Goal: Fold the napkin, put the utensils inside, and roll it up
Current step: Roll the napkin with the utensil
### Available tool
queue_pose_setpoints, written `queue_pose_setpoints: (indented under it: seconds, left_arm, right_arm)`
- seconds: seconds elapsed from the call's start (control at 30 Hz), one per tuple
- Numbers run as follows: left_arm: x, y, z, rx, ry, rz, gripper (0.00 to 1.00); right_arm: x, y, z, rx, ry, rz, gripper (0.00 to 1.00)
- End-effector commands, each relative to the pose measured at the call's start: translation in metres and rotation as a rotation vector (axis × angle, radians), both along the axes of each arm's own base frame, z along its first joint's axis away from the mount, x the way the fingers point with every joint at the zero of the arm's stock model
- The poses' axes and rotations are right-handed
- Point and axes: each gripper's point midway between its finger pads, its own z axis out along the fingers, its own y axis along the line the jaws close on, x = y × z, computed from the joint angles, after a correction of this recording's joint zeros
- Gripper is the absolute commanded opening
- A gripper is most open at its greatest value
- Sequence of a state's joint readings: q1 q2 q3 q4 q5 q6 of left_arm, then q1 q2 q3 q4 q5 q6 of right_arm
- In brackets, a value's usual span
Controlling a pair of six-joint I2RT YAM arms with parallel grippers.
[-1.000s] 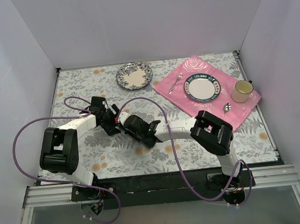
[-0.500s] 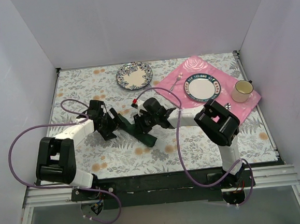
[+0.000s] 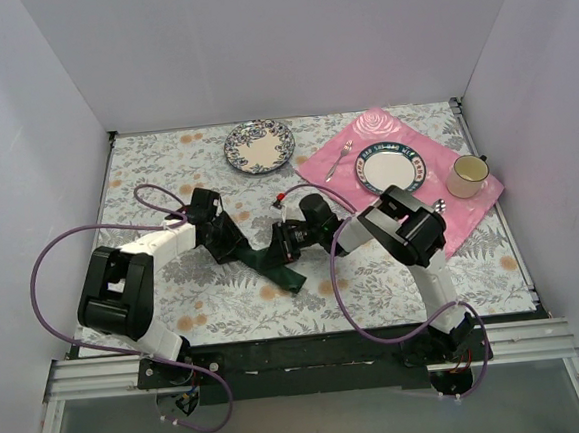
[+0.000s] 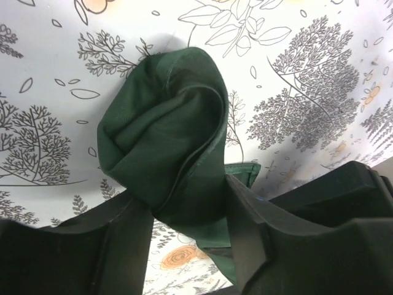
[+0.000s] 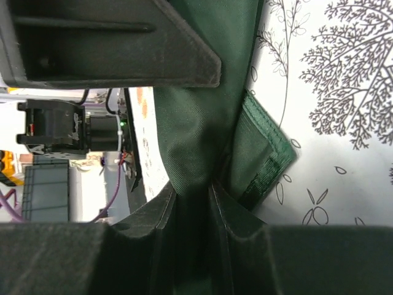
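The dark green napkin [image 3: 278,265] is a crumpled strip on the floral tablecloth, stretched between my two grippers. In the left wrist view the napkin [image 4: 166,129] bulges in a thick bunch out of my left gripper [image 4: 187,196], whose fingers press on it from both sides. My left gripper [image 3: 227,243] holds its left end. My right gripper [image 3: 291,240] is shut on a fold of the napkin [image 5: 196,123], with a hemmed corner beside the jaws. The utensils are out of both wrist views.
A blue-rimmed floral plate [image 3: 259,146] sits at the back. The pink rose placemat [image 3: 378,124] at the right carries a plate [image 3: 390,169], a cream cup [image 3: 468,175], a silver fork [image 3: 339,158] and a silver spoon [image 3: 436,208]. White walls enclose the table.
The left gripper closed around the napkin bunch. The right gripper turned, keeping its hold, and the cloth is drawn out between them.
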State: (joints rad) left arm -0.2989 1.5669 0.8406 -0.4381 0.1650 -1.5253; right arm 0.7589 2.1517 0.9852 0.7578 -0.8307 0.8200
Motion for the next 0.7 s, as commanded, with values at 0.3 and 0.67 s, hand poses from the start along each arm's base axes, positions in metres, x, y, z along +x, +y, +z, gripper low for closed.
queue_pose_setpoints:
  seconds: [0.3,0.67]
  left_arm:
    - [-0.002,0.019,-0.008,0.112,-0.01,0.009,0.23]
    - [-0.006,0.016,-0.006,0.097,-0.005,-0.004,0.18]
  right_arm:
    - [0.008,-0.024,-0.007,-0.326,-0.21,0.058,0.57]
    - [0.026,-0.029,0.036,-0.678,-0.73,-0.067,0.79]
